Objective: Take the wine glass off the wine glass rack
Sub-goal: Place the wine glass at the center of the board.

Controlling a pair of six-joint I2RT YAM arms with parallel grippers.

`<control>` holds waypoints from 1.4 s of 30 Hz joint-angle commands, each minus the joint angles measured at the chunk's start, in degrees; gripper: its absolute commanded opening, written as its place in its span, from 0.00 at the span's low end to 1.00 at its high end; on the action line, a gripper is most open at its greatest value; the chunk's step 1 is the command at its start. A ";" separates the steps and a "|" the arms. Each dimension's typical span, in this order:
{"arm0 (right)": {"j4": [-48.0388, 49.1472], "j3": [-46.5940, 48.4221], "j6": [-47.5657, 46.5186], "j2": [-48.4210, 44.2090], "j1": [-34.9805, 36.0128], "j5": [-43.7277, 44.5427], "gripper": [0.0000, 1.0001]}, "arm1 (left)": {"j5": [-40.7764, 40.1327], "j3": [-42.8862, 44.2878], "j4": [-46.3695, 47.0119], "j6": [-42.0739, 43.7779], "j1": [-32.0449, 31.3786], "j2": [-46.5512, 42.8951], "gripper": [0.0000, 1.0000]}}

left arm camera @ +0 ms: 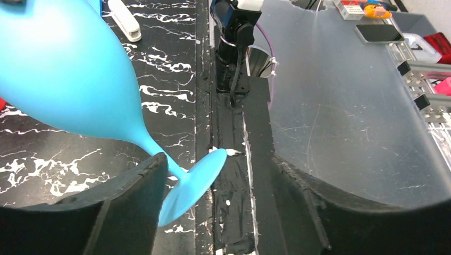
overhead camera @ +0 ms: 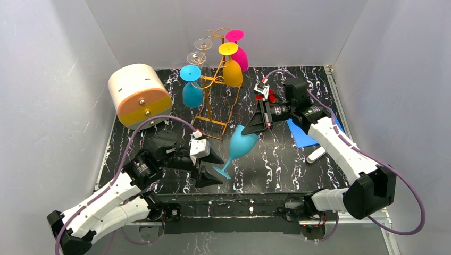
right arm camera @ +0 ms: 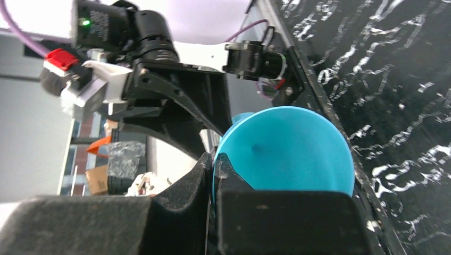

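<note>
The golden wire wine glass rack stands at the back with blue, yellow, magenta and clear glasses hanging on it. A light blue wine glass is off the rack, tilted above the table. My right gripper is shut on its rim, as the right wrist view shows, with the bowl beside the fingers. My left gripper is open around the glass's foot. The foot lies beside the left finger, and the left gripper grips nothing.
A cream-and-orange cylindrical box lies at the back left, close to the rack. A blue sheet and a white object lie on the right under my right arm. The table's near edge runs just below the glass foot.
</note>
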 commanded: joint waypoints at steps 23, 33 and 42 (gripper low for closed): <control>-11.83 -1.47 -8.48 -8.57 0.19 35.92 0.01 | -43.90 3.55 -7.58 -15.21 0.33 -2.18 0.98; -12.71 -3.34 -7.78 -13.74 0.17 44.01 0.01 | -60.23 7.25 -15.27 -20.45 0.33 -3.12 0.98; -18.23 -2.64 -7.75 -17.01 0.17 51.46 0.01 | -65.75 7.35 -17.39 -26.21 0.31 -1.19 0.98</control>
